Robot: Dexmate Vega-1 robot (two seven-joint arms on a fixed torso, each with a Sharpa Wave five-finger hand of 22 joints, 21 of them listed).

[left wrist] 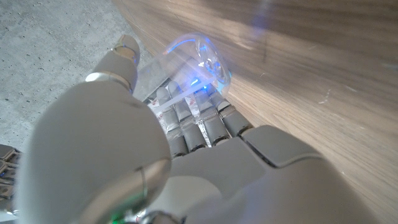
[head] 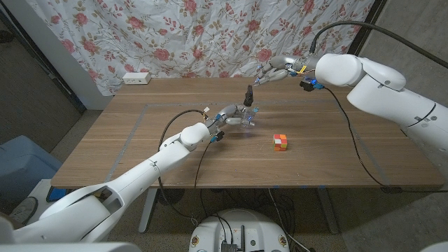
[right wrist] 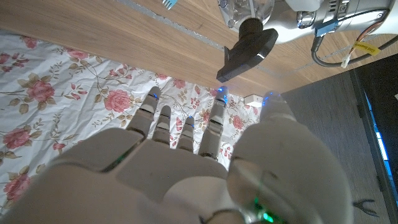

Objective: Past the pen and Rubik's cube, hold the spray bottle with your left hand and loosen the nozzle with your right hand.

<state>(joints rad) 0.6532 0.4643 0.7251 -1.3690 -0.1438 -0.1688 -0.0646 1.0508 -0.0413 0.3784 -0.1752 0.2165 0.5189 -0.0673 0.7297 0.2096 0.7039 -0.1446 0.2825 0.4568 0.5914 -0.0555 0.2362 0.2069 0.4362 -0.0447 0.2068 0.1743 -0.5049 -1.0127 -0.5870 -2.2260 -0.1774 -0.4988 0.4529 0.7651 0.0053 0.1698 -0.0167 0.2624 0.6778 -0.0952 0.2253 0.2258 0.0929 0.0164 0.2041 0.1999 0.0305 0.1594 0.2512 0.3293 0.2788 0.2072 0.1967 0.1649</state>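
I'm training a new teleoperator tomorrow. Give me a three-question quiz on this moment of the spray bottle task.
1. True or false: the left robot hand grips the clear spray bottle.
2. The right robot hand is: A) twisting the black nozzle; B) in the air beyond the bottle, holding nothing; C) holding the Rubik's cube.
3. Fill in: the Rubik's cube sits on the wooden table, nearer the robot than the ____.

Key: 1 true; 2 B; 3 bottle.
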